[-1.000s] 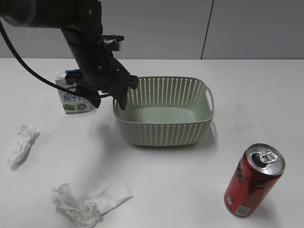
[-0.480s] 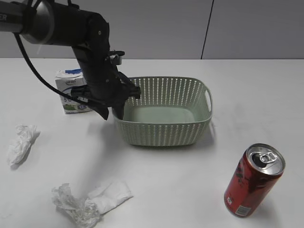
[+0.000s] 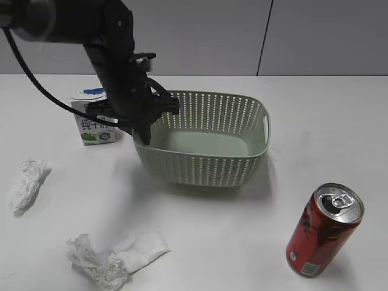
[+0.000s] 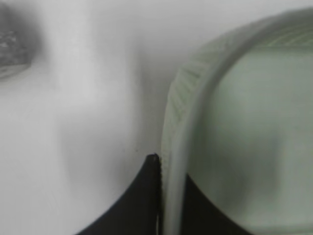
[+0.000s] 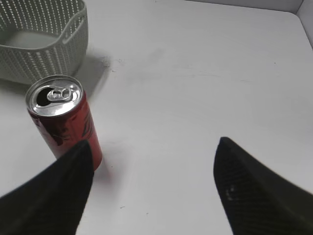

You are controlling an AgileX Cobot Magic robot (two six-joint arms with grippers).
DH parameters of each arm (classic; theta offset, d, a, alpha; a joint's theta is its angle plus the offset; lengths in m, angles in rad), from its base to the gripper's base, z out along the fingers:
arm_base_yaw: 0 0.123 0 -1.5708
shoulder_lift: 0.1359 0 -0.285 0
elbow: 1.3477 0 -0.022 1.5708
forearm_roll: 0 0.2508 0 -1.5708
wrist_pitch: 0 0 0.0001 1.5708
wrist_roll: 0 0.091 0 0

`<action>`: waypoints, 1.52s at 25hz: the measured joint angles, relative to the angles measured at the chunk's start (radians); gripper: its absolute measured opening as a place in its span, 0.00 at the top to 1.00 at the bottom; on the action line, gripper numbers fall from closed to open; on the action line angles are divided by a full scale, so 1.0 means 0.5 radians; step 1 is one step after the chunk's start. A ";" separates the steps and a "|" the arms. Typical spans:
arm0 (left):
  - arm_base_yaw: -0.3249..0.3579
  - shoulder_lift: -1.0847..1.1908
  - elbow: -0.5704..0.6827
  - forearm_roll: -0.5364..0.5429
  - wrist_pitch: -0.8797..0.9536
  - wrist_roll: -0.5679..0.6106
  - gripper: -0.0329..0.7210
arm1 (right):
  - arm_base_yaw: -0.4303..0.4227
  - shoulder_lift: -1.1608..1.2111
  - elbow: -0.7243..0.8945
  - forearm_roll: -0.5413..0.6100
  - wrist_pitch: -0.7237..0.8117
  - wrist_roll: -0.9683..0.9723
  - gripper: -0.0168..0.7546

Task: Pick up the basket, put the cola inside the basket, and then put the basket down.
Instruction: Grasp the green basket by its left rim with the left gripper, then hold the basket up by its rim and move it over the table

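Observation:
The pale green slotted basket (image 3: 206, 145) is tilted, its left side lifted off the white table. My left gripper (image 3: 145, 130) is shut on the basket's left rim; in the left wrist view the rim (image 4: 173, 161) runs between the two dark fingers (image 4: 142, 200). The red cola can (image 3: 323, 230) stands upright at the front right, apart from the basket. In the right wrist view my right gripper (image 5: 154, 147) is open and empty above the table, with the can (image 5: 63, 117) just left of its left finger and the basket (image 5: 44, 39) at the top left.
A white-and-blue milk carton (image 3: 91, 118) stands left of the basket, behind the left arm. Crumpled white paper lies at the left (image 3: 27, 182) and the front left (image 3: 115, 254). A grey wall runs behind the table.
The left gripper has closed on the basket's left rim and raised it, so the basket has tipped up on the left and shifted slightly. The can has not moved.

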 joint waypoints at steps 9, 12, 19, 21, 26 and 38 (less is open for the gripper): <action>0.010 -0.319 0.053 0.013 0.298 0.001 0.96 | 0.000 0.000 0.000 0.006 0.000 -0.002 0.22; 0.001 -0.451 0.249 0.013 0.228 0.025 0.96 | 0.000 0.000 0.000 0.015 0.000 -0.002 0.22; 0.024 -0.857 0.880 0.011 0.005 0.074 0.96 | 0.000 0.000 0.000 0.207 -0.002 -0.017 0.22; 0.026 -0.925 0.953 0.009 -0.022 0.058 0.96 | 0.000 0.038 -0.011 0.258 -0.003 -0.024 0.22; 0.026 -0.957 0.983 -0.017 -0.168 0.013 0.96 | 0.000 0.436 -0.204 0.284 0.002 -0.072 0.22; 0.026 -0.957 0.983 -0.071 -0.281 0.013 0.96 | 0.000 1.940 -0.860 0.834 0.053 -0.367 0.31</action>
